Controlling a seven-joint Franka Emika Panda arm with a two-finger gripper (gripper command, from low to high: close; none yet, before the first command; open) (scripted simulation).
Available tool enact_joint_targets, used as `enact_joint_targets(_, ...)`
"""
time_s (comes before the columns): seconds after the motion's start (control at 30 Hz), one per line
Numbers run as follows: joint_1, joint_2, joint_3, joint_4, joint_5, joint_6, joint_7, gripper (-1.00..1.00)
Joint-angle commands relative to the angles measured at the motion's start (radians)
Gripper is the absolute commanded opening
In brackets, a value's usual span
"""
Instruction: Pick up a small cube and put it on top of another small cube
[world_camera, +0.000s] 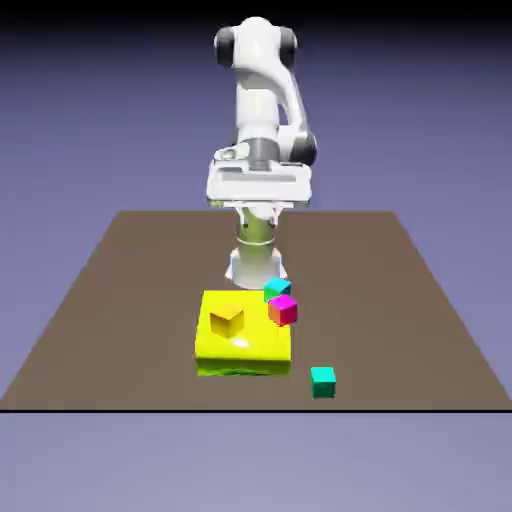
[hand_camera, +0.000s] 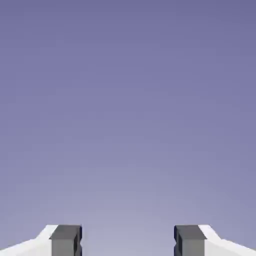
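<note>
The small green-teal cube (world_camera: 322, 381) lies alone on the brown table near its front edge, at the exterior view's right of the yellow slab. A lighter cyan cube (world_camera: 277, 289) and a magenta cube (world_camera: 283, 309) sit touching each other at the slab's right edge, towards the back. My gripper (world_camera: 258, 192) hangs high above the table's far part, well away from every cube. In the hand view the gripper (hand_camera: 128, 241) is open: its two grey fingertips (hand_camera: 66, 240) stand wide apart with only blue-violet backdrop between them, and no cube shows there.
A flat yellow slab (world_camera: 262, 345) lies in the table's middle front, with a small yellow cube (world_camera: 228, 320) on top of it. The arm's white base column (world_camera: 256, 262) stands just behind the cyan cube. The table's front edge (world_camera: 150, 408) runs close to the green-teal cube.
</note>
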Motion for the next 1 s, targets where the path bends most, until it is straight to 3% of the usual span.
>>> enact_joint_targets(0.0,0.005,0.036,0.005,0.017,-0.006,-0.011,0.016,0.00)
enact_joint_targets(0.73,0.125,0.834,0.121,0.386,-0.136,-0.251,0.361,0.00)
enact_joint_targets(0.97,0.174,1.026,0.063,0.442,-0.182,-0.123,0.402,0.00)
